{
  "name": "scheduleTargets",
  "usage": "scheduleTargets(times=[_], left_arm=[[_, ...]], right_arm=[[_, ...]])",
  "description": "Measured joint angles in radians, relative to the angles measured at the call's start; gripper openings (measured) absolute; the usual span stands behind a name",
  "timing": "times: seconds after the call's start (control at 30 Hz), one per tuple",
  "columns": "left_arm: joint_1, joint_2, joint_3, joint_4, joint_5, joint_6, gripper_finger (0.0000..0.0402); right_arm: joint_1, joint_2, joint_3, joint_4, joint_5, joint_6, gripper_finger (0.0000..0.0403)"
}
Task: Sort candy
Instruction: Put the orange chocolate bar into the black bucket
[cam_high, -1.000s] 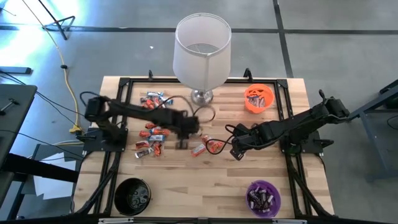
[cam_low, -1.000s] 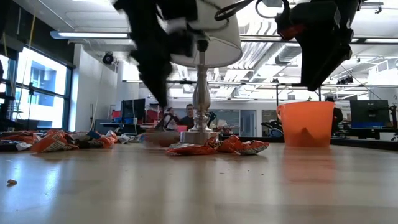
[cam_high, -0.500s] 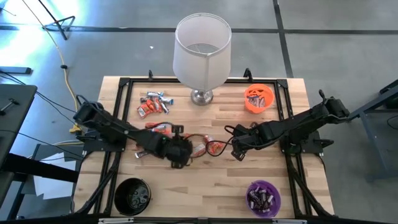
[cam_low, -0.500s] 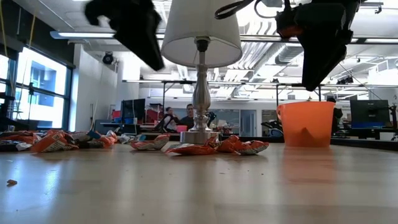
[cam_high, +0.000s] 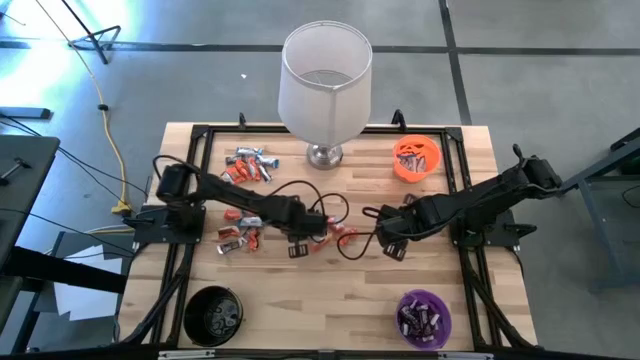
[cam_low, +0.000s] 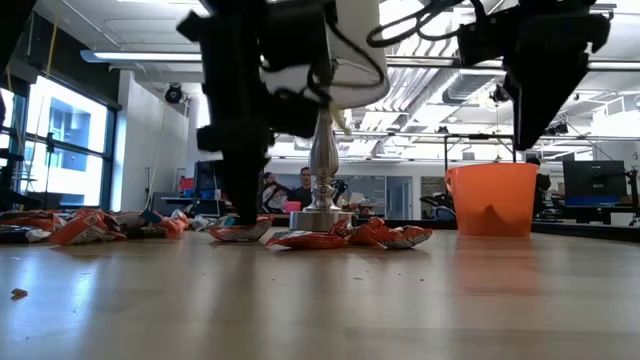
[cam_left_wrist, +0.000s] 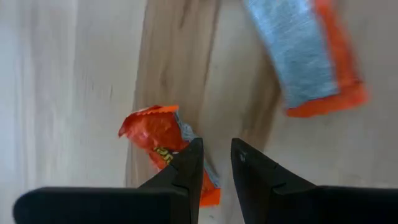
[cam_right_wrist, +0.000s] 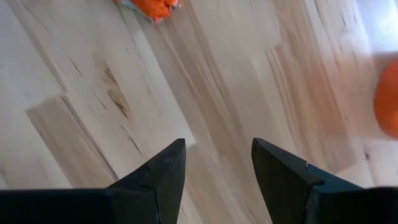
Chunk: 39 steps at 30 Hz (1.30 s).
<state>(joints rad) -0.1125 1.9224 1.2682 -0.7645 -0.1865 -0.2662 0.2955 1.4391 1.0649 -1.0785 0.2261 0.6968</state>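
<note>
Orange-wrapped candy (cam_left_wrist: 163, 138) on the desk (cam_high: 340, 290) mid-board | my left hand (cam_left_wrist: 214, 163) above it, fingers narrowly apart, empty, wrapper beside one fingertip, probably off-centre | shift over the wrapper, open wider, descend square | right hand (cam_right_wrist: 214, 163) waits nearby, fingers apart | remaining candy lies left of centre

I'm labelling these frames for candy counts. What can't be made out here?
- Black bowl, high view: contents too dark to tell.
- Candy under the left gripper, high view: arm and cable cover it.
- Silver-orange candy, left wrist view: blurred, cut by the edge.
</note>
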Motion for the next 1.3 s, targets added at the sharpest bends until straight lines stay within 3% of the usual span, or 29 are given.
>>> scheduleTargets(times=[0.77,0.97,1.3], left_arm=[[0.013,-0.020,0.001,0.002,-0.057,-0.133,0.0069],[0.013,-0.026,0.001,-0.066,-0.159,-0.230,0.0069],[0.011,-0.022,0.001,-0.153,-0.166,-0.392,0.0069]], right_arm=[[0.000,0.000,0.000,0.040,0.006,-0.017,0.0180],[0.000,0.000,0.000,0.059,0.006,-0.017,0.0180],[0.000,0.000,0.000,0.060,0.006,-0.017,0.0180]])
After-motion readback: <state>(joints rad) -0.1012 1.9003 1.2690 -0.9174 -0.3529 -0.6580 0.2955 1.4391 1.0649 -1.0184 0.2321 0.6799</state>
